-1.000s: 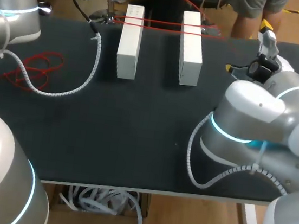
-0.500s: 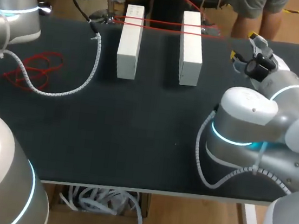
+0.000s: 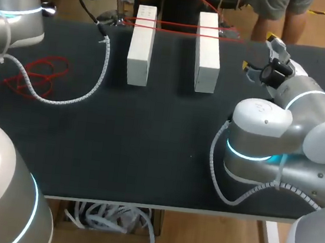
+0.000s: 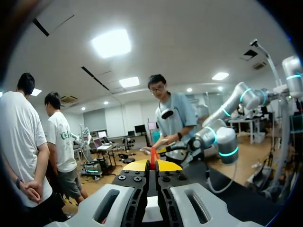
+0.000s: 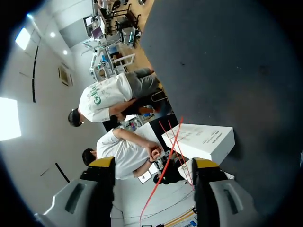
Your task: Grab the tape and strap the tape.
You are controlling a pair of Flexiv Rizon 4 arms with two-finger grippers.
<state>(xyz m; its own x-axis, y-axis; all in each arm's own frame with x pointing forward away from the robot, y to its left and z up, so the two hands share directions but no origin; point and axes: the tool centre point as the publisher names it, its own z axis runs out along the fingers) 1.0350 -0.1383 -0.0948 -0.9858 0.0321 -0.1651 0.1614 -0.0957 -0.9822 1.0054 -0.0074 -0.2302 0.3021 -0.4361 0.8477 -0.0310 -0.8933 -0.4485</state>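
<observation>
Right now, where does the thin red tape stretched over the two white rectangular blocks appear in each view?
Head view: the thin red tape crosses the far ends of both white rectangular blocks.
Left wrist view: a red piece shows, clamped between the left gripper tips; a white block shows low between the fingers.
Right wrist view: it runs ahead of the open right gripper, over both blocks.
Shared landmark: the blocks, in all three views.

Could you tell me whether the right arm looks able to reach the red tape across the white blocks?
Probably yes: the right gripper hangs open just beside the right white block, facing the red tape, with nothing visible between them.
</observation>
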